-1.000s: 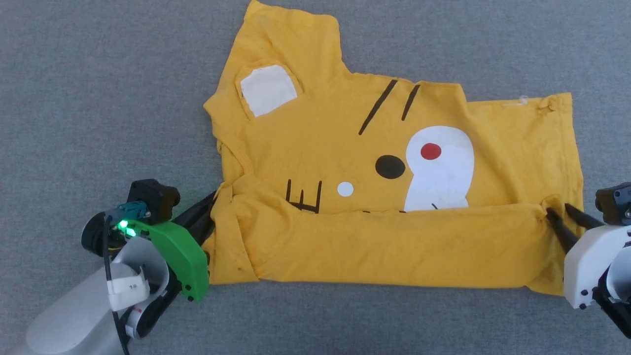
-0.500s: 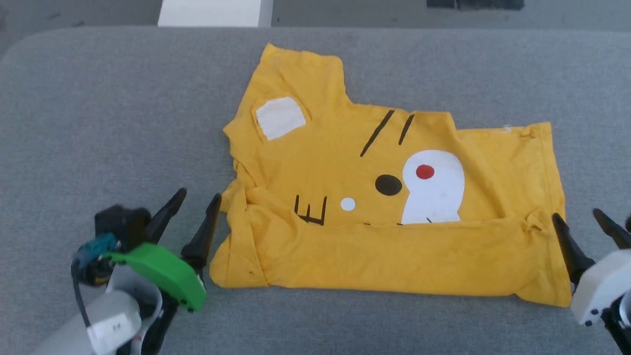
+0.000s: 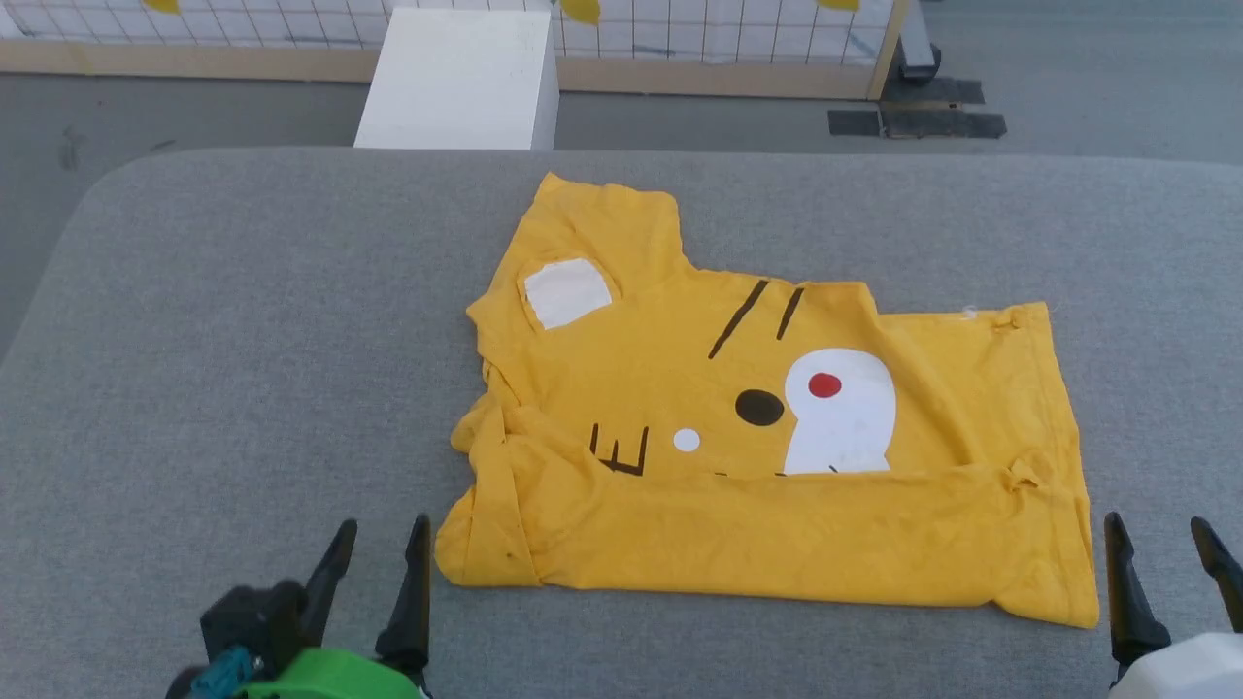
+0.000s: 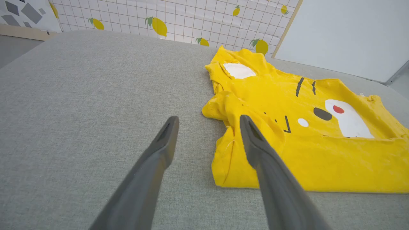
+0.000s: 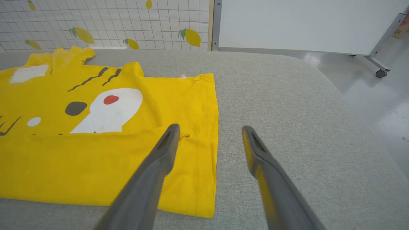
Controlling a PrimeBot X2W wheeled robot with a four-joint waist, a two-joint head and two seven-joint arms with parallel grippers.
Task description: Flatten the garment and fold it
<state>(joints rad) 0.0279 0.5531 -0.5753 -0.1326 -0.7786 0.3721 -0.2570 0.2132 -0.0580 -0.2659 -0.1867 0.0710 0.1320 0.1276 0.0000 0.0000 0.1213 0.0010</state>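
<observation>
The garment (image 3: 777, 437), a bright yellow T-shirt with a tiger face print, lies on the grey table with its near edge folded up over the print as a long band. My left gripper (image 3: 384, 529) stands open just off the shirt's near left corner, holding nothing. My right gripper (image 3: 1159, 527) is open too, just past the near right corner. In the left wrist view the garment (image 4: 303, 127) lies right of the open left gripper (image 4: 207, 119). Seen from the right wrist, the garment (image 5: 96, 127) lies left of the open right gripper (image 5: 209, 127).
The grey padded table (image 3: 243, 340) has rounded far corners and bare cloth on both sides of the shirt. Beyond its far edge stand a white box (image 3: 456, 83) and a lemon-patterned grid panel (image 3: 728, 29). A white board on wheels (image 5: 303, 25) stands at the back right.
Both grippers let go of the folded edge, opened and drew back toward me. The camera tilted up, so the table's far edge and the floor came into view.
</observation>
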